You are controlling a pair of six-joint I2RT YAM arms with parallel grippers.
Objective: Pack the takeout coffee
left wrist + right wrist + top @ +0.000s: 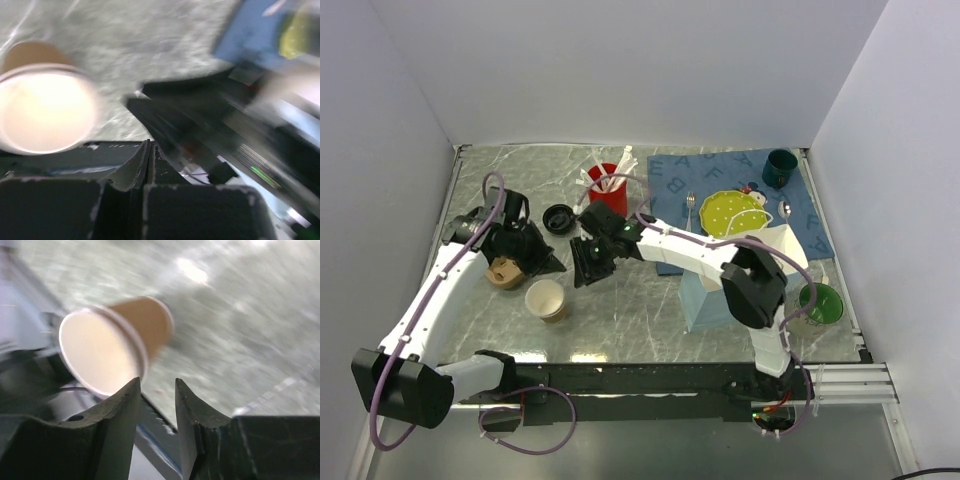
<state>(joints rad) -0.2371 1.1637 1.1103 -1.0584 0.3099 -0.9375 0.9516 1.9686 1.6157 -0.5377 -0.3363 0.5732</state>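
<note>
Seen from above, the takeout coffee (558, 217) stood on the grey table (650, 300). It was a little nearer than both grippers, and its loose lid lay just left of the red cup (608, 187) of white utensils (623, 160). Its open paper cup and round black lid both showed well from there. The brown cup was not under the lid, but stood apart from it. Both wrist cameras showed the coffee.

In its own blurry view, the left gripper (150, 150) was closed tight. Its fingers pressed together with nothing between them. That view showed the open paper cup (45, 112) with its white inside on the left. The dark end of the right arm (225, 135) crossed on the right.

The right gripper (157, 385) had its fingers part way open with nothing between them. Its view showed the same open paper cup just past the fingertips, not touching them.

From above, the two grippers were close together on the left half of the table. The open paper cup stood just nearer than them. A small brown thing (505, 272) lay beside the left gripper.

The right arm reached over the blue cloth (672, 180) and hid part of a pale blue bag (698, 305). On the cloth lay a yellow-green plate (730, 212), a fork (689, 207) and a spoon (784, 208). A dark green cup (780, 167) stood at its far corner. A bright green cup (818, 303) stood near the right edge.
</note>
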